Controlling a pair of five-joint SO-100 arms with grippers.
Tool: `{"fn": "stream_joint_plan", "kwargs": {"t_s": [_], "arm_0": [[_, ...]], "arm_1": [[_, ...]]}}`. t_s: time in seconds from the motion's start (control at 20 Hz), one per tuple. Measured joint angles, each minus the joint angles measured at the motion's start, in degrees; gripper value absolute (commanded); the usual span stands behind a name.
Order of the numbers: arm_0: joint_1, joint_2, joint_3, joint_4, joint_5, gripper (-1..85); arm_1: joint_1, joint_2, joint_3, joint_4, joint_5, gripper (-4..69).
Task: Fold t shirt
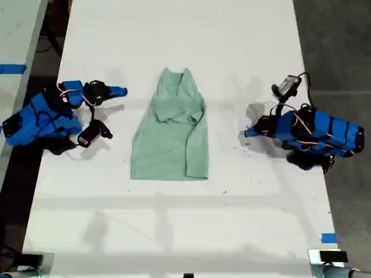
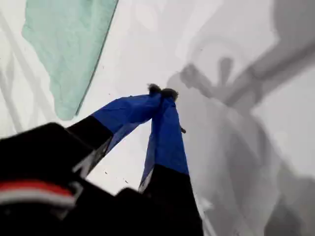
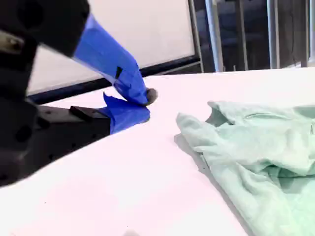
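Observation:
The pale mint-green t shirt [image 1: 171,139] lies in the middle of the white table [image 1: 185,231], narrowed lengthwise with a sleeve folded over its upper part. My first gripper [image 1: 248,132] is on the arm at the exterior view's right, a short way off the shirt's edge. It is shut on nothing [image 2: 162,91], with the shirt [image 2: 64,44] apart from its tips. My second gripper [image 1: 120,91] is on the arm at the exterior view's left, low over the table beside the shirt's upper end. It is shut and empty [image 3: 146,102], clear of the shirt [image 3: 256,152].
Both blue arms rest folded near the table's side edges in the exterior view. A piece of blue tape [image 1: 328,238] marks the table's lower right corner there. Another pale table [image 1: 14,35] stands past the left edge, across a dark gap.

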Motion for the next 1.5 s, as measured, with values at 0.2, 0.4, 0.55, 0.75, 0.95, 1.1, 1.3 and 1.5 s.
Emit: {"fn": "stream_joint_plan", "kwargs": {"t_s": [0.2,0.4,0.55,0.75,0.95,1.1,1.3,1.5], "arm_0": [[-0.97,0.00,0.00,2.99,-4.57,2.2],[7.29,0.00,-0.18,2.99,-10.99,-0.3],[18.37,-0.18,-5.01,3.34,-16.44,-0.3],[32.34,-15.03,-14.59,4.13,-26.10,0.2],[43.77,-53.53,-36.56,8.26,-30.50,21.3],[48.52,-81.21,-52.56,12.30,-30.67,24.7],[49.39,-97.03,-59.94,12.57,-30.67,24.8],[48.69,-104.24,-62.23,13.10,-33.66,23.0]], "arm_1": [[5.98,0.09,0.00,2.02,-2.99,-1.3],[6.94,0.09,0.00,2.11,-3.25,-1.3],[7.82,0.09,0.00,2.11,-3.60,-1.3],[7.56,0.09,0.00,2.11,-3.60,-1.3],[7.47,0.09,0.00,2.11,-3.60,-1.3],[7.47,0.09,0.00,2.11,-3.60,-1.3],[7.47,0.09,0.00,2.11,-3.60,-1.3],[7.47,0.09,0.00,2.11,-3.69,-1.3]]}}
